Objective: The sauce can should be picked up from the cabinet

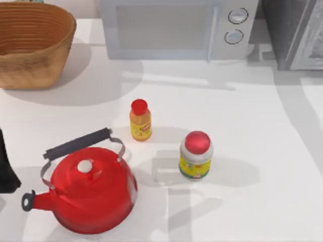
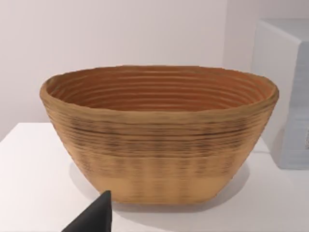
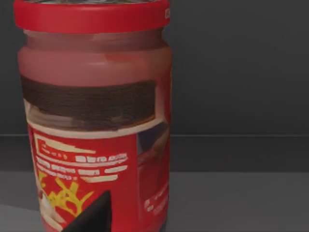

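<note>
The sauce can [image 3: 96, 121], red with a red-ringed top and a printed label, stands upright on a grey shelf inside the cabinet [image 3: 241, 72]. It is very close in the right wrist view. A dark part of my right gripper [image 3: 91, 217] pokes up just in front of the can's lower label. From above, the cabinet [image 1: 298, 35] is a dark grey box with a paler panel at the back right corner. My left arm [image 1: 6, 166] is parked at the table's left edge, and a dark tip of the left gripper [image 2: 94, 217] faces the basket.
A woven basket [image 1: 30, 45] sits at the back left and a pale microwave [image 1: 176, 27] at the back middle. On the white table stand a red kettle [image 1: 91, 194], a slim orange bottle [image 1: 140, 120] and a red-lidded jar [image 1: 196, 155].
</note>
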You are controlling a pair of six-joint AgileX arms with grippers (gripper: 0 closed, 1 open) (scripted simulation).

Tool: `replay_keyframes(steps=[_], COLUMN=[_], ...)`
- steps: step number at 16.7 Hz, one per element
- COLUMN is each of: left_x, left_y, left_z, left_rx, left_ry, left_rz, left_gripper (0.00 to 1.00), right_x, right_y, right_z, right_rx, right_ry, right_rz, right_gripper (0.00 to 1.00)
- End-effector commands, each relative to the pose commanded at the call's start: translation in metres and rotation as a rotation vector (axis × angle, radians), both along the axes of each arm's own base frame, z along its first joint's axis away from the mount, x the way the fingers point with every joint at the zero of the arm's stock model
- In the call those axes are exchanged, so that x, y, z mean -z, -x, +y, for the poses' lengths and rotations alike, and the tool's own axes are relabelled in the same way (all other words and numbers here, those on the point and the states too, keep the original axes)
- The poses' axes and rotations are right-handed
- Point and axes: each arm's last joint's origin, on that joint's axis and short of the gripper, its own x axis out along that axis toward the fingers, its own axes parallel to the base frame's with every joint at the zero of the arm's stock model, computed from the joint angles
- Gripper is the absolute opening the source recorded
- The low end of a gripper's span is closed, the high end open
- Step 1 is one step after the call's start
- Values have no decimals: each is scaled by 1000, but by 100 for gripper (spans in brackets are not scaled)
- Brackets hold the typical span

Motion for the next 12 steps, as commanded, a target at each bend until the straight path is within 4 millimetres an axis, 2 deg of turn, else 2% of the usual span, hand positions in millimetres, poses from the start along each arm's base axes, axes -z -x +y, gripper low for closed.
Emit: replay_keyframes(steps=[4, 10, 12], left_x=[0, 0, 0], left_y=[0, 0, 0], left_z=[0, 0, 0], left_rx=[0, 0, 0], left_ry=[0, 0, 0], left_rz=[0, 0, 0], left_gripper=[100, 100, 100], right_x=[-1, 1, 1], right_y=[-2, -26, -29], right_z=[3, 49, 57], right_rx=[4, 10, 10], right_ry=[-1, -4, -5], right_rz=[-5, 3, 3], right_gripper=[100, 100, 100])
